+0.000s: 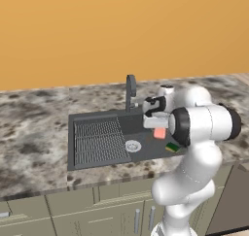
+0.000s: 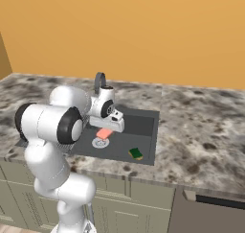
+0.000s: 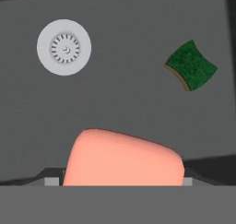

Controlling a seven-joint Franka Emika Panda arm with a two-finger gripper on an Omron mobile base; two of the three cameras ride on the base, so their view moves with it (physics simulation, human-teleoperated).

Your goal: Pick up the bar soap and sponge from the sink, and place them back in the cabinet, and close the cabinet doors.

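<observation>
item: salmon-pink flat bar soap (image 3: 122, 158) with a rounded outline, seen close in the hand view between the two finger bases, above the floor of the wide dark grey rectangular sink (image 1: 97, 121); in the left base view it hangs just under the white two-finger gripper (image 1: 158, 128), over the basin and near the round silver drain (image 1: 133, 145). jaws: partly closed, set on either side of the soap and holding it. item: small rectangular sponge (image 2: 136, 153), dark green face over a yellow layer, lying flat on the sink floor toward the front right corner, well apart from the soap and drain. item: ribbed draining rack (image 1: 98, 141), left part of the sink. item: dark curved faucet (image 1: 130, 90), behind the basin. surround: mottled grey-brown stone countertop (image 2: 201, 131); plain orange wall (image 1: 121, 31) behind; olive-grey cupboard fronts (image 1: 73, 215) with steel handles below.
</observation>
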